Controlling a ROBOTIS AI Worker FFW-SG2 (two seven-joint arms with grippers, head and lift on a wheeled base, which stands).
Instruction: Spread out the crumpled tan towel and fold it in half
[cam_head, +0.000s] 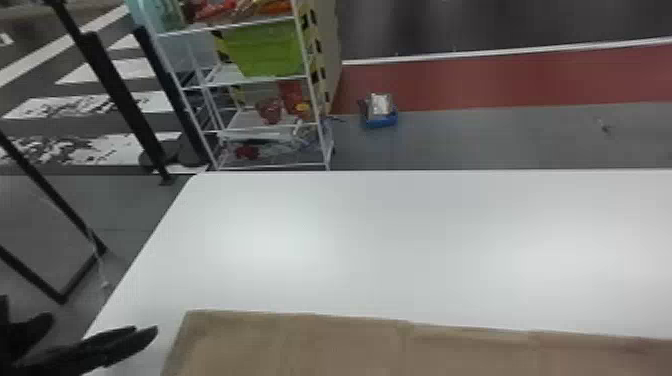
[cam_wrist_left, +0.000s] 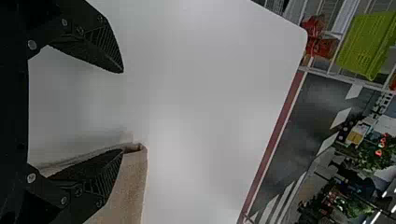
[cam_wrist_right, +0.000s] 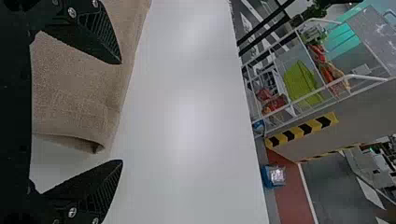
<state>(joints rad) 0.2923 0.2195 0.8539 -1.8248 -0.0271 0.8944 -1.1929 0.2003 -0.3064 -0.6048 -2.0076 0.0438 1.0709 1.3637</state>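
Mostly flat tan towel (cam_head: 300, 345), one corner curled | left hand (cam_head: 103, 323) part open | right hand (cam_wrist_right: 122, 112) wide

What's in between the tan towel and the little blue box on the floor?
Going from the tan towel to the little blue box, the head view shows the white table first, then some grey floor.

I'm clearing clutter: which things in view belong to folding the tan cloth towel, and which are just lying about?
For the job:
- tan cloth towel
- flat white table
- black two-fingered left gripper
- black two-fingered right gripper

Lying about:
- lime-green plastic basket on the white wire rack
- small blue box on the floor
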